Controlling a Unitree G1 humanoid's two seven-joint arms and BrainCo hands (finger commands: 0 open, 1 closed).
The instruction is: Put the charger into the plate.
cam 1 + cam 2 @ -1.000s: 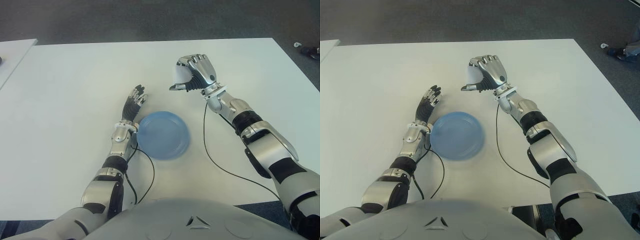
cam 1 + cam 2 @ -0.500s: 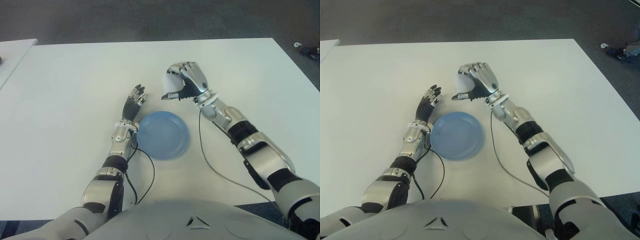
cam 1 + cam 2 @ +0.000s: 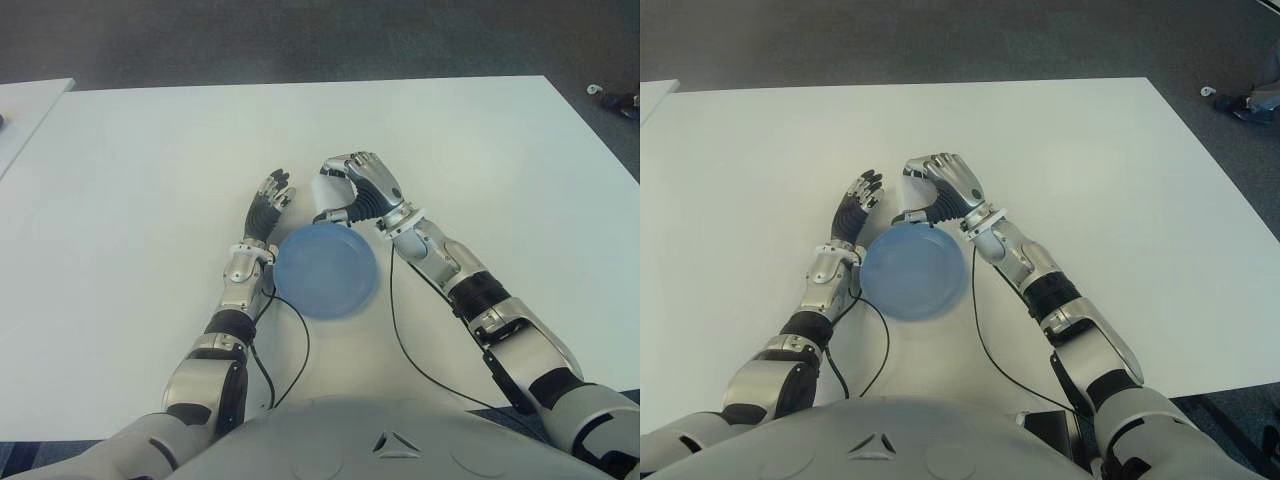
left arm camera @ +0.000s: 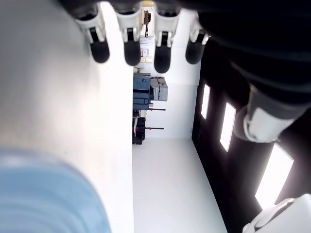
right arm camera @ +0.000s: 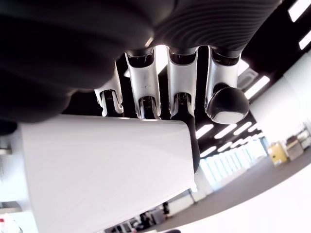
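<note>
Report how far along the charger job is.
Done: the right hand has the white charger grasped and lifted off the table. In hand: it holds the charger at the far rim of the blue plate, not yet over its middle. Left: move it over the plate, lower it, let go. The left hand shows open beside the plate's left edge.

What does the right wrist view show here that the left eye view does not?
Only the right wrist view shows the fingers wrapped over the white charger from close by. The left eye view shows the blue plate, the white table, and the open left hand beside the plate's left edge. Both show the right hand gripping the charger.
</note>
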